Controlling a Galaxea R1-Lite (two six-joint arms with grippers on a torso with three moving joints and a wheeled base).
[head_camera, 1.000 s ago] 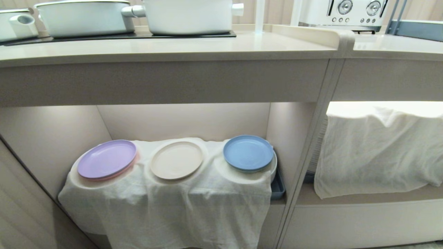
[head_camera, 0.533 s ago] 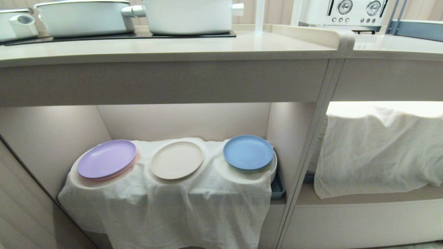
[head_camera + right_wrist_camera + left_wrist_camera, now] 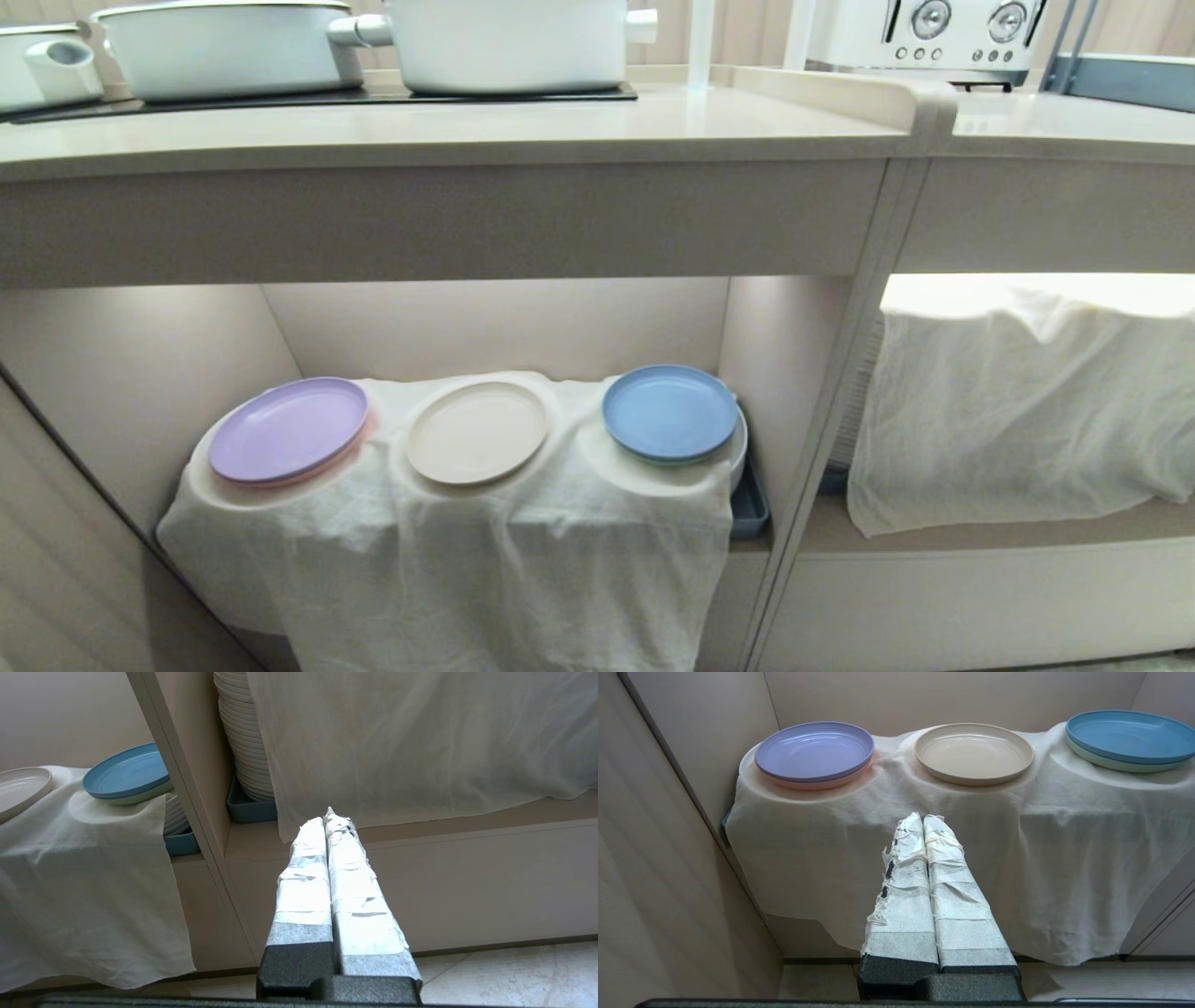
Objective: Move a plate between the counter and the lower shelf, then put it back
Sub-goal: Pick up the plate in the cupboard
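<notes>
The cream-beige plate (image 3: 477, 432) (image 3: 974, 753) rests on the middle hump of the white cloth in the lower shelf (image 3: 495, 327), between a lilac plate (image 3: 288, 429) and a blue plate (image 3: 669, 413). Above runs the beige counter (image 3: 448, 126) with its black cooktop panel (image 3: 317, 96). Neither arm shows in the head view. My left gripper (image 3: 922, 817) is shut with nothing in it, low in front of the draped cloth and well short of the plate. My right gripper (image 3: 328, 815) is shut and empty, in front of the neighbouring cubby.
White pots (image 3: 224, 47) stand on the cooktop. A white toaster (image 3: 934, 37) sits on the worktop to the right. The right cubby holds a stack of white plates (image 3: 243, 737) in a blue tray (image 3: 247, 807) behind a plain cloth (image 3: 1018, 411). An upright panel (image 3: 831, 411) divides the cubbies.
</notes>
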